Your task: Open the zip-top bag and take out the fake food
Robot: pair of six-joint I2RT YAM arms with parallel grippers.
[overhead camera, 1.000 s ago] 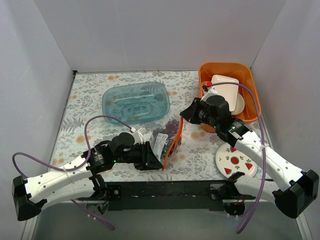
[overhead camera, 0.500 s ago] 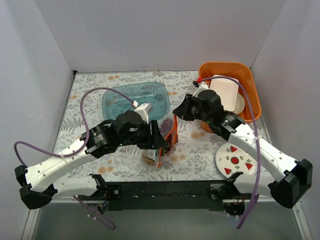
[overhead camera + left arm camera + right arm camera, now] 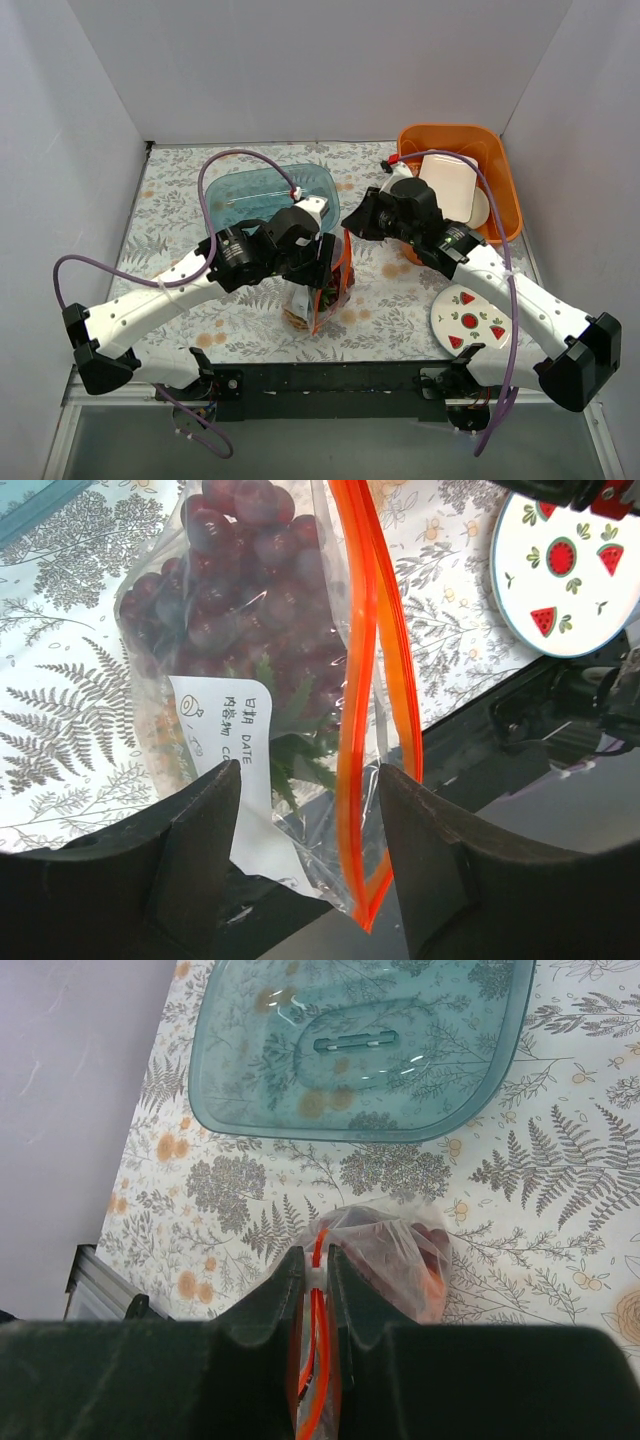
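Note:
The zip-top bag (image 3: 318, 290) hangs upright above the table between both arms, its orange-red zip strip (image 3: 362, 680) running down one side. My right gripper (image 3: 318, 1262) is shut on the top of the strip at its small white slider; in the top view it (image 3: 350, 224) is just above the bag. My left gripper (image 3: 310, 780) is open, its fingers wide apart on either side of the bag's corner and strip without pressing them; in the top view it (image 3: 326, 260) is against the bag. Inside are dark purple grapes (image 3: 235, 570), green leaves (image 3: 292, 730) and an orange-brown pineapple (image 3: 297, 318).
A translucent teal tray (image 3: 245, 195) lies at the back left, also in the right wrist view (image 3: 360, 1050). An orange bin (image 3: 503, 195) with white containers stands at the back right. A watermelon plate (image 3: 472, 322) lies front right, near the black front rail (image 3: 330, 378).
The bag stayed hanging upright, held by the strip. My left arm rose and swung back beside it. My right gripper shifted slightly left.

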